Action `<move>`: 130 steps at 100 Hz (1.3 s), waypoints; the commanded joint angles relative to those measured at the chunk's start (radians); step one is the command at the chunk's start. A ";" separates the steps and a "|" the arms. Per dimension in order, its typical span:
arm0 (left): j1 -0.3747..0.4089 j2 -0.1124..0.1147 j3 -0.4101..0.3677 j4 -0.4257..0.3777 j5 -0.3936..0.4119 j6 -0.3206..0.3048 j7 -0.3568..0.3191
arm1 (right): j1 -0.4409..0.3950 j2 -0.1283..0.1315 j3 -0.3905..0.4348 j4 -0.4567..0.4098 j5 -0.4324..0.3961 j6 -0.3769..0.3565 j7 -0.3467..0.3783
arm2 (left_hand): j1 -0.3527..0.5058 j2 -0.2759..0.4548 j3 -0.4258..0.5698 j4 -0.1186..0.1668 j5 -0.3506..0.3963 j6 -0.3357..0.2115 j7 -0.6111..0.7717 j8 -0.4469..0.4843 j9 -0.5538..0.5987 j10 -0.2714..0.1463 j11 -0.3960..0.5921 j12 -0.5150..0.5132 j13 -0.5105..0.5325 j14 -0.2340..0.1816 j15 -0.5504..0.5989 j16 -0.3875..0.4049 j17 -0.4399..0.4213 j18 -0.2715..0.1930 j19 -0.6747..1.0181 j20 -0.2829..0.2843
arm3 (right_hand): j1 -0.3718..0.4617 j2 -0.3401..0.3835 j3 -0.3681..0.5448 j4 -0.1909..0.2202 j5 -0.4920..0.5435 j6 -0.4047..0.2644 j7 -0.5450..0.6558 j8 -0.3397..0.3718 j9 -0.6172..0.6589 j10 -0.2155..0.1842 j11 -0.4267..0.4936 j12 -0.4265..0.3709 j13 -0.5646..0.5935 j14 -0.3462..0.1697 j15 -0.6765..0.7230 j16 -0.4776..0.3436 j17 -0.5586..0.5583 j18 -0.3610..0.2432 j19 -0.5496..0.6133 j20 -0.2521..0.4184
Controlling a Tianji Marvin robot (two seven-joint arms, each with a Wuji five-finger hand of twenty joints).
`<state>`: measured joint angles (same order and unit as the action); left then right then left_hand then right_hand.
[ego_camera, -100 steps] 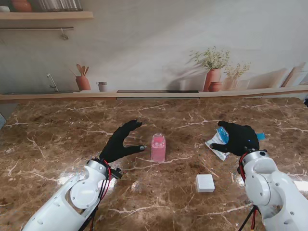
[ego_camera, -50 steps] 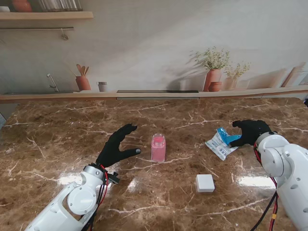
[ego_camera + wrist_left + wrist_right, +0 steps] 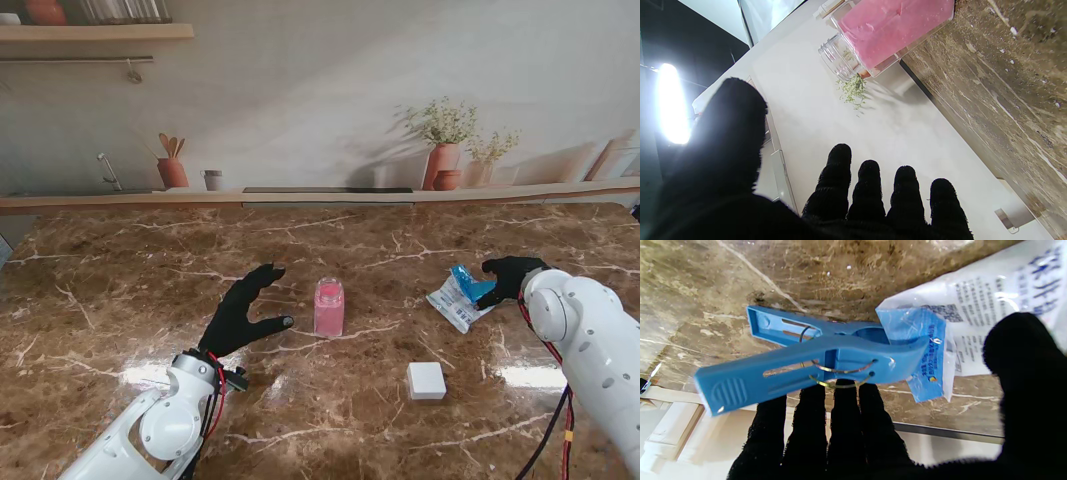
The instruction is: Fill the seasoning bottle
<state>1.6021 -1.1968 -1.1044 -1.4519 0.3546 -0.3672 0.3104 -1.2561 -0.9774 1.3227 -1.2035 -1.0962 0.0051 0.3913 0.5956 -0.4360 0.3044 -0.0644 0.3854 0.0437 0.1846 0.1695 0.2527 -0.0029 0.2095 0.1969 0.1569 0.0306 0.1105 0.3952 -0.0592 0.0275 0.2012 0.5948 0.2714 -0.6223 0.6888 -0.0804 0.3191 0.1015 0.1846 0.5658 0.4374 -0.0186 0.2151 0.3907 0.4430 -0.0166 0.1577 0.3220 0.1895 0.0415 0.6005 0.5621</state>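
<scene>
A clear square seasoning bottle (image 3: 329, 307) with pink contents stands upright mid-table; in the left wrist view the bottle (image 3: 893, 30) shows a bare threaded neck. My left hand (image 3: 245, 312) hovers just left of it, open, thumb and fingers (image 3: 870, 186) spread, not touching. A white seasoning bag (image 3: 455, 302) lies at the right, its blue top pinched by a blue clip (image 3: 470, 281). My right hand (image 3: 510, 277) is at the clip's right end, open. In the right wrist view the clip lies across the fingertips, and the thumb is apart over the bag (image 3: 987, 296).
A small white square block (image 3: 426, 380) sits on the marble nearer to me, between the bottle and the bag. A ledge (image 3: 320, 197) with pots and plants runs along the far edge of the table.
My right forearm has swung out to the right and the hand has come down to the clip at the bag's top. My left hand has drawn back slightly towards me.
</scene>
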 commanded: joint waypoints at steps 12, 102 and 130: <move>-0.002 -0.004 0.004 0.001 -0.012 0.007 0.001 | 0.038 -0.002 -0.080 0.095 0.012 0.074 -0.038 | -0.002 0.023 0.033 0.013 0.018 -0.001 -0.008 0.005 0.042 -0.009 -0.014 -0.005 0.004 -0.026 -0.010 -0.013 -0.004 -0.042 -0.027 0.017 | -0.078 -0.004 0.020 0.005 -0.063 0.066 -0.029 -0.004 -0.056 0.049 0.018 0.002 0.001 0.053 0.021 -0.001 0.001 0.026 0.004 -0.003; -0.006 -0.012 0.011 0.012 -0.026 0.021 0.019 | 0.070 -0.052 -0.165 0.300 0.155 0.057 -0.475 | 0.009 0.058 0.028 0.007 0.026 -0.016 -0.007 0.004 0.054 -0.026 -0.019 -0.006 0.008 -0.032 -0.009 -0.011 0.000 -0.039 -0.061 -0.009 | 0.369 -0.363 0.558 -0.233 0.746 -0.535 0.785 0.586 0.625 -0.151 0.230 0.300 0.466 -0.081 0.361 0.200 0.323 0.007 0.471 0.155; -0.006 -0.010 0.008 0.008 -0.024 0.016 0.014 | -0.031 -0.081 -0.017 0.138 0.211 0.057 -0.487 | 0.015 0.061 0.020 0.008 0.031 -0.015 -0.007 0.004 0.060 -0.024 -0.019 -0.007 0.009 -0.030 -0.009 -0.012 0.000 -0.027 -0.061 -0.014 | 0.374 -0.349 0.567 -0.243 0.767 -0.503 0.810 0.598 0.801 -0.159 0.345 0.447 0.622 -0.033 0.519 0.383 0.399 0.032 0.694 0.200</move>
<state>1.5921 -1.2057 -1.0958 -1.4429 0.3264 -0.3495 0.3251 -1.2698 -1.0517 1.2975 -1.0260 -0.8831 0.0566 -0.1122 0.5955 -0.4045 0.3262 -0.0644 0.3947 0.0437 0.1846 0.1695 0.2939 0.0013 0.2094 0.1969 0.1652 0.0306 0.1105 0.3944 -0.0592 0.0265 0.1746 0.5938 0.4797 -1.0752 1.0761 -0.4114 0.9436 -0.1900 0.6904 1.0554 1.1722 -0.1482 0.4539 0.7769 1.0292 -0.0566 0.6385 0.6797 0.5650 0.0472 1.1747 0.7109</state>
